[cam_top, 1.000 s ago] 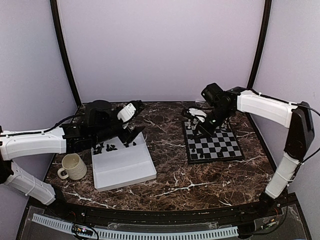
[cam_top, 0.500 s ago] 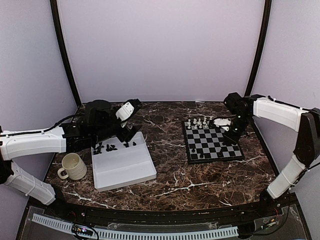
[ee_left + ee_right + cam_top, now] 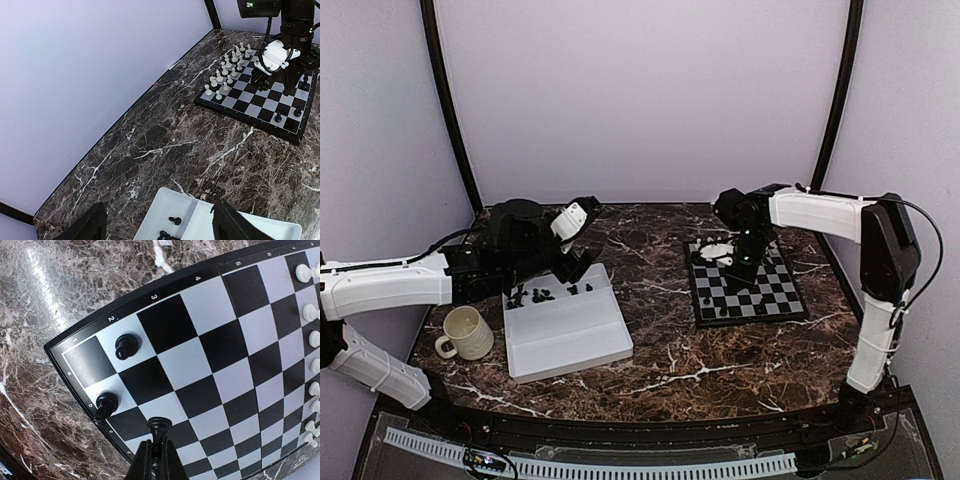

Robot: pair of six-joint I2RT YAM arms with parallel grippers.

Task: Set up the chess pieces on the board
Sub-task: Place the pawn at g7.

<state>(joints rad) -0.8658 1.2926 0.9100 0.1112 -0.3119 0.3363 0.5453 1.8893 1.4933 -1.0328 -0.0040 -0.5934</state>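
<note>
since the right gripper (image 3: pixel 156 447) sank lower over the black-and-silver checked chessboard (image 3: pixel 765 297), pinching 1 tiny black chessman (image 3: pixel 159 426), placement nears; left gripper (image 3: pixel 160 205) gapes.

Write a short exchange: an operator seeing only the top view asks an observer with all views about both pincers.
Operator: Does the right pincer hold anything?
Observer: Yes. Its wrist view shows it shut on a black piece over the board.
Operator: And the left pincer?
Observer: Its wrist view shows the fingers wide apart, open over the tray.
</note>
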